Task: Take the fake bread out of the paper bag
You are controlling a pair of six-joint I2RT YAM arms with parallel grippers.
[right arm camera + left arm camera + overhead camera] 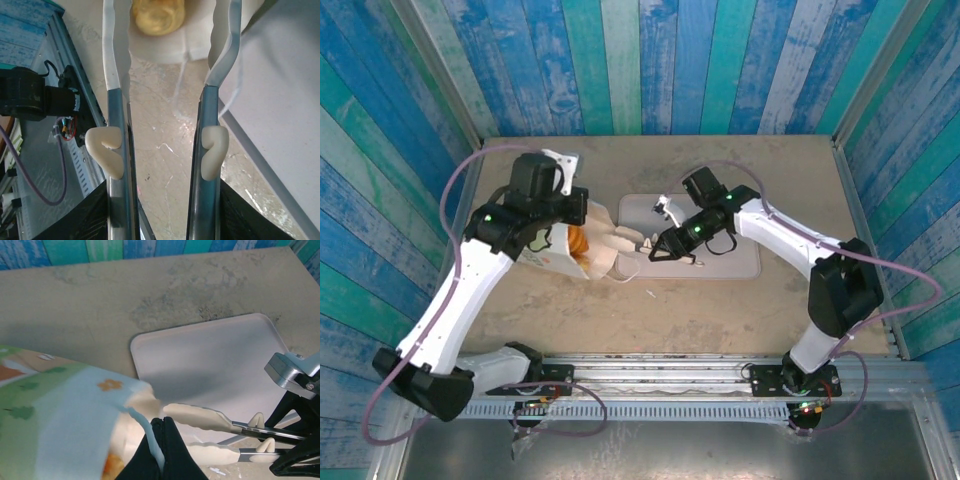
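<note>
Left arm reaches over the bag (65,410), which lies on its side on the counter (720,320), left of centre, mouth facing right. Left gripper (162,429): jaws closed, pinching the bag's thin cord handle. Bread is inside the bag: an orange piece (578,243) shows through the opening from above, and a pale yellow roll (157,15) sits just inside the mouth. Right gripper (169,45): long white-tipped jaws point left into the mouth and stand apart, one on either side of the roll. The left one is very close to it and a gap shows at the right one; cannot tell whether either touches. Pale grey tray (730,255) lies flat just right of the bag, under the right arm.
</note>
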